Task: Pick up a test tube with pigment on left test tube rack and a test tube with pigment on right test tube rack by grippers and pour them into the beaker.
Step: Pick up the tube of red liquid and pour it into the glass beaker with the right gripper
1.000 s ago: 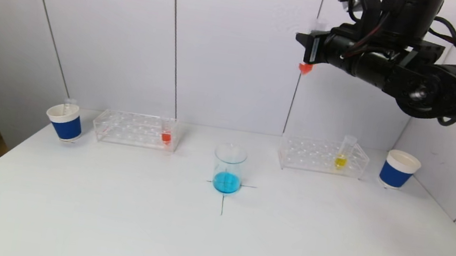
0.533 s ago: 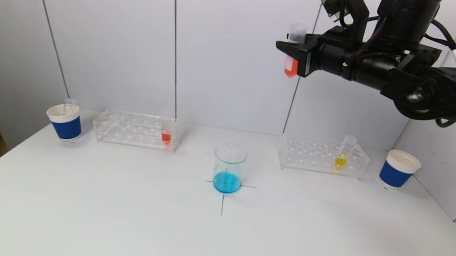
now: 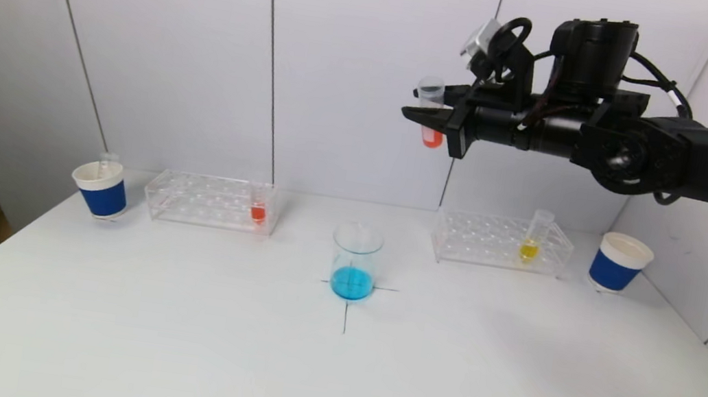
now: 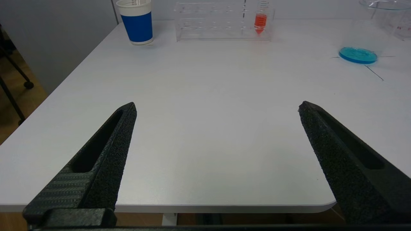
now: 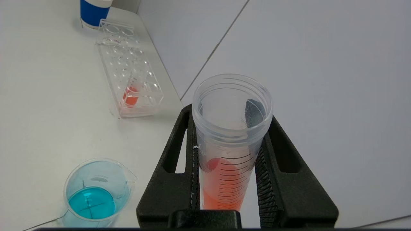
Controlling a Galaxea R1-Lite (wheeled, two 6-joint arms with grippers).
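Right gripper (image 3: 431, 118) was up in the air at about 1 o'clock from the beaker (image 3: 355, 262), jaws clamped on the red-pigment test tube (image 3: 434, 114). Tube's long axis was near vertical: open mouth up, conical tip down, slight tilt at most. Red liquid sat in the lower part (image 5: 224, 179).

Versus a second before: arm had come down and swung toward 9 o'clock, closer to above the beaker. Back then only the tube's red tip showed below the gripper.

Beaker with blue liquid stood on the table (image 3: 168, 338) cross mark, unchanged. Left rack (image 3: 209, 200) held one red tube (image 3: 258, 207), right rack (image 3: 501, 243) one yellow tube (image 3: 534, 236), both unmoved.

Left gripper (image 4: 217, 107) hovered low over the near table edge, jaws wide apart, holding nothing.
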